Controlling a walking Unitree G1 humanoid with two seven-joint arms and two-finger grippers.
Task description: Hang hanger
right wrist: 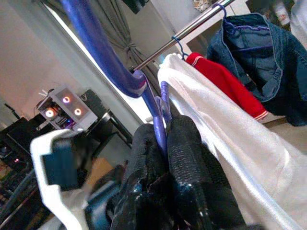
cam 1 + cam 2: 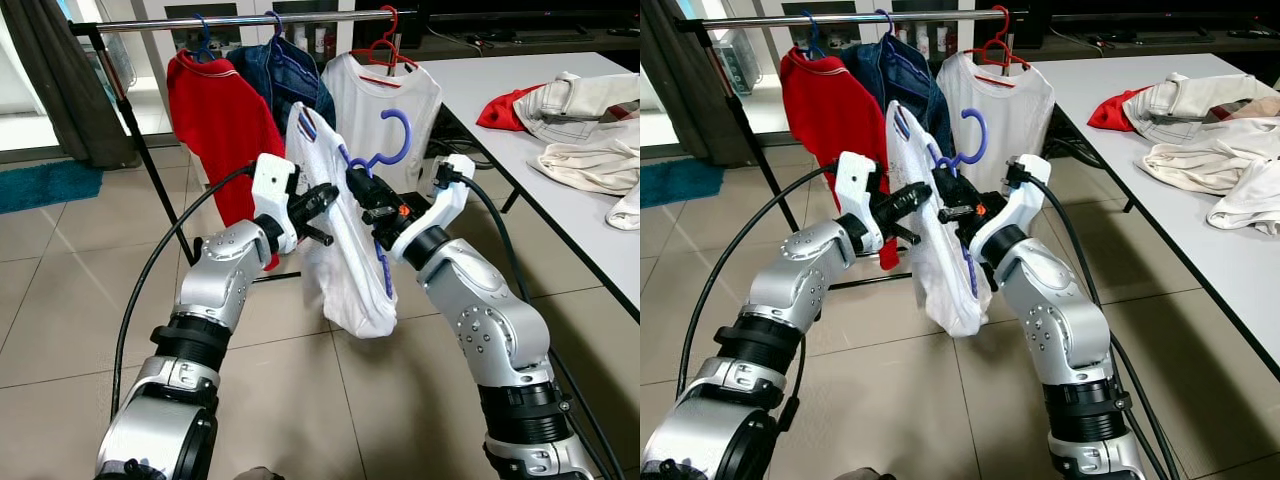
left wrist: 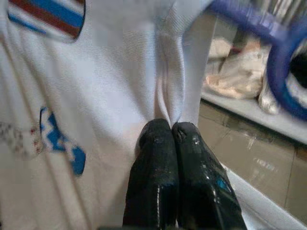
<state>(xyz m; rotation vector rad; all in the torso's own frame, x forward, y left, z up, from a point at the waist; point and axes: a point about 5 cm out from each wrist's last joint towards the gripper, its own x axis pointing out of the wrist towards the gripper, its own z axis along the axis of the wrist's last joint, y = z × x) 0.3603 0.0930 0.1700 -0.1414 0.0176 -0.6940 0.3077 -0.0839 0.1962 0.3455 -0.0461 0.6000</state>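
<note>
A white shirt with blue and red trim hangs on a blue hanger, held up between my two arms in front of the clothes rail. My right gripper is shut on the blue hanger's neck, just under its hook. My left gripper is shut on a fold of the white shirt at its side. The hook sits below the rail and a little in front of it.
On the rail hang a red shirt, a denim jacket and a white top on a red hanger. To my right, a white table holds several loose garments. Tiled floor lies below.
</note>
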